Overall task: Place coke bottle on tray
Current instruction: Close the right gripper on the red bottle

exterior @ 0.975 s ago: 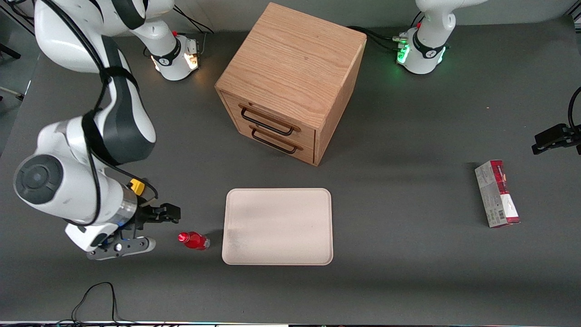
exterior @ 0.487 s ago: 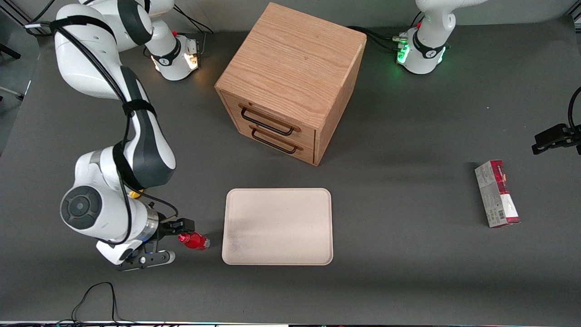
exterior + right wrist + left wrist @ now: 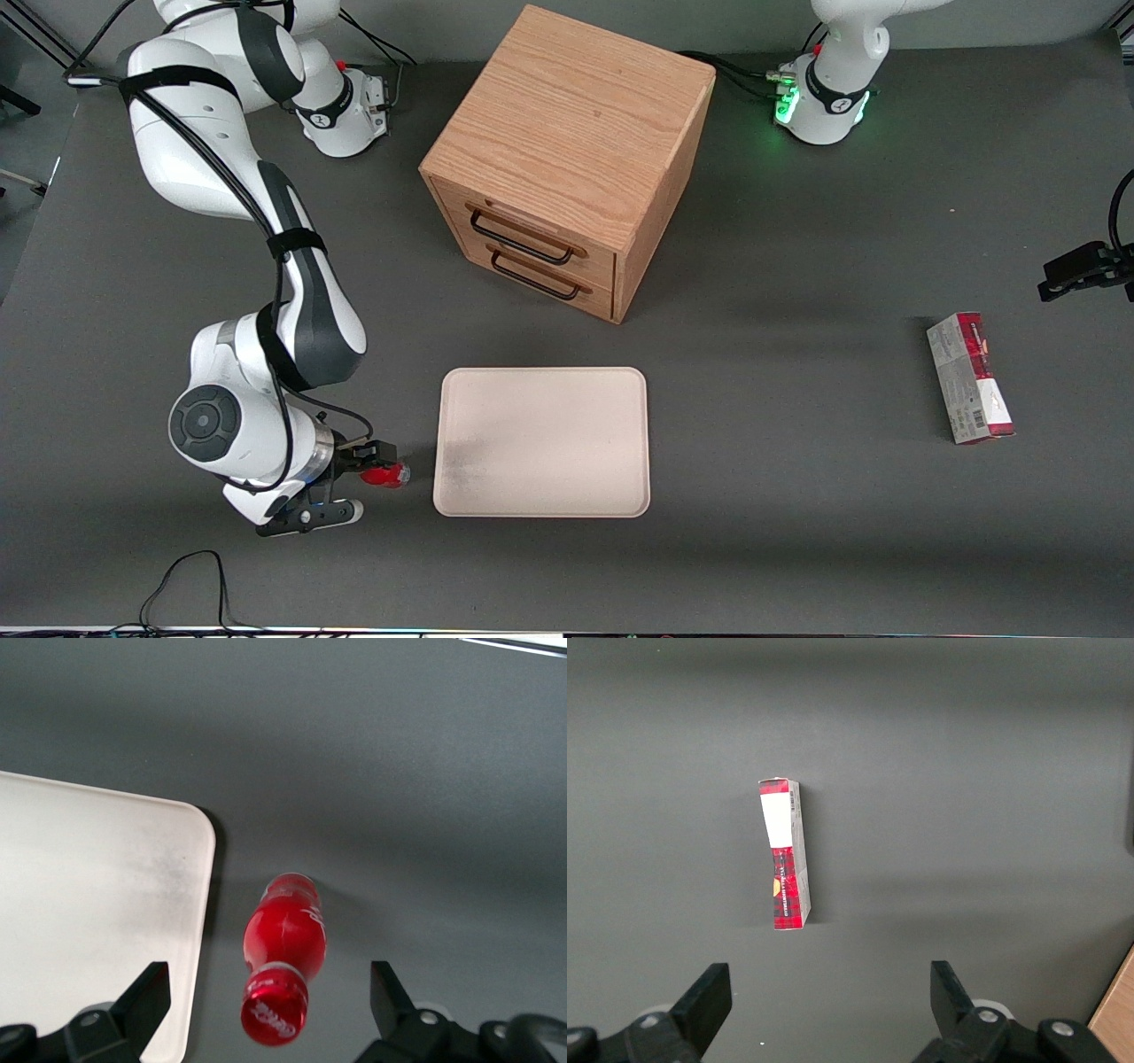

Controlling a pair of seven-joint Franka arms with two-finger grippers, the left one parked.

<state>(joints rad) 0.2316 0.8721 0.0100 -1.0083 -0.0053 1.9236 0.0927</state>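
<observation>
The right arm's gripper hangs well above the coke bottle, its two fingers spread wide with the bottle lying below them, touched by neither. The bottle lies on its side on the grey table, cap toward the wrist camera and base pointing away, just beside the tray's short edge but not on it.

From the front, the gripper and its wrist cover most of the coke bottle; only the base end and a strip of red body show, in the narrow gap before the tray. One finger is seen over the bottle; the lower part of the hand merges with its own mount and is hard to read. In the wrist view the tray is cut off at the frame edge, with one rounded corner showing.

The tray's speckled surface carries nothing. A wooden drawer cabinet stands farther from the front camera than the tray, its two drawers shut with dark handles. A red-and-grey carton lies flat well apart from the tray, toward the parked arm's end of the table. A black cable loops on the table nearer the front camera than the gripper.
</observation>
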